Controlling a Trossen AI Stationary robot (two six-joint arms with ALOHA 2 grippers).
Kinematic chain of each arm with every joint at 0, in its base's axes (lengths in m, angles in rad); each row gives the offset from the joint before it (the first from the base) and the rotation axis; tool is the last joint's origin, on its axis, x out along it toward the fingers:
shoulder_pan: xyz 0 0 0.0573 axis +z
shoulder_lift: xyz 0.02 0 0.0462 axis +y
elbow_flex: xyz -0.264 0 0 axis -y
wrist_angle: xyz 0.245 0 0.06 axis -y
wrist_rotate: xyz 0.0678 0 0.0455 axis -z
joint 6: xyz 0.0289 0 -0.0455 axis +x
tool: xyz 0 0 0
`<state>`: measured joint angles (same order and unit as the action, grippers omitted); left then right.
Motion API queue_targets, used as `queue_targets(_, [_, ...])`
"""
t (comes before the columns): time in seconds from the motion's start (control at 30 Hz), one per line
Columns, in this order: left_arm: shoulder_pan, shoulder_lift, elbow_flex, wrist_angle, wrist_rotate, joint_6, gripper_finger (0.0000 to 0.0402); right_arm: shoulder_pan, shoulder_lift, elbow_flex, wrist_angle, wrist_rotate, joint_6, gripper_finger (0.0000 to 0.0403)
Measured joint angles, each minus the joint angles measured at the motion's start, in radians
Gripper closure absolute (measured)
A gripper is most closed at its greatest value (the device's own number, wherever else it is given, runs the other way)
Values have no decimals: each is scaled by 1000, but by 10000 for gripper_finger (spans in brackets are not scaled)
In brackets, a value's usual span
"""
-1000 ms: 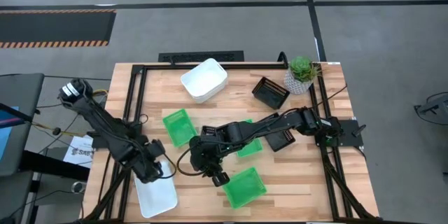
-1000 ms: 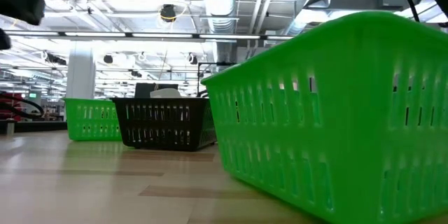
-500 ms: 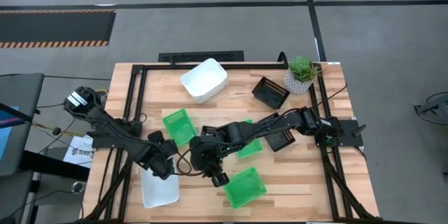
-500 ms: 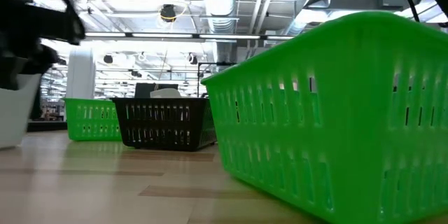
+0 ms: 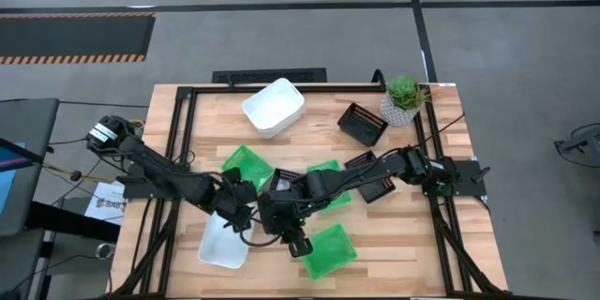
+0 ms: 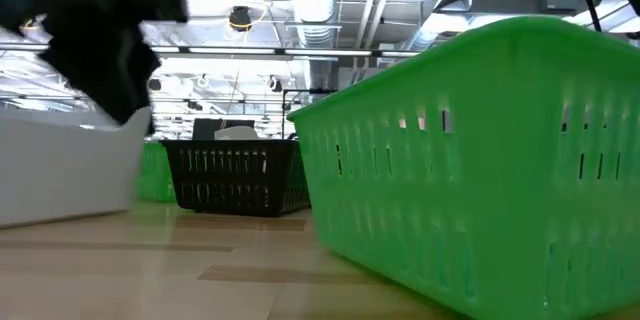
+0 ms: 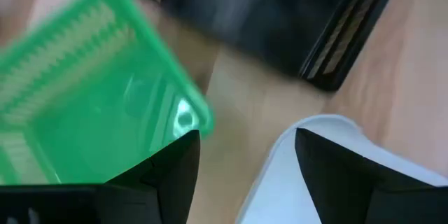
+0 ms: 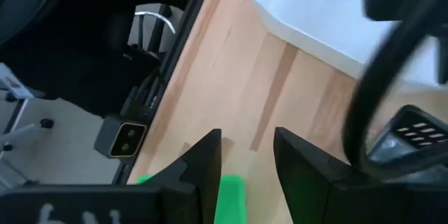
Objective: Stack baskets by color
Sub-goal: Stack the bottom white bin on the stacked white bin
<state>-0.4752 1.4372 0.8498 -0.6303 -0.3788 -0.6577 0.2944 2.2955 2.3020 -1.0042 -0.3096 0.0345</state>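
A white basket (image 5: 221, 242) (image 6: 60, 175) lies slanted near the table's front left. My left gripper (image 5: 236, 219) (image 7: 246, 136) is open and straddles its rim. A green basket (image 5: 330, 249) (image 6: 480, 160) sits on the table to the white one's right. My right gripper (image 5: 297, 243) (image 8: 246, 136) is open at this basket's left edge, with a strip of green rim (image 8: 229, 194) between its fingers. I cannot tell if they touch it. Another green basket (image 5: 246, 161) and a black one (image 5: 364, 124) rest farther back. My left gripper straddles the white basket's wall near a rounded corner (image 7: 301, 129), one finger (image 7: 343, 175) inside and the other (image 7: 168, 175) outside, slanting down from the table's left. Bare wood shows between the outer finger and the wall. Whether the basket's bottom stays on the table, I cannot tell.
More white baskets (image 5: 274, 106) sit at the far edge. A potted plant (image 5: 403, 98) stands at the far right corner. A green basket (image 5: 328, 186) and a black one (image 5: 377, 184) lie under my right arm. A black frame (image 5: 183, 131) borders the table.
My left gripper has swept toward the table's right and rolled at the wrist. The white basket has gone with it, moving right and turning from lengthwise to slanted. The green basket at my right gripper has stayed put.
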Motion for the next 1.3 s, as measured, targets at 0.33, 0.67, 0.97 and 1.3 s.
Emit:
queue_targets(0.33, [11,0,200,-145,7,137,178,42,0,0,-14,0,48,251])
queue_targets(0.67, [-3,-1,470,-538,50,101,178,64,0,0,-9,-1,56,250])
queue_targets(0.97, [-92,-83,725,-849,-134,-62,178,64,0,0,52,-1,-36,252])
queue_targets(1.3, [-202,-302,748,-837,-417,-246,178,-12,0,0,328,2,-279,254])
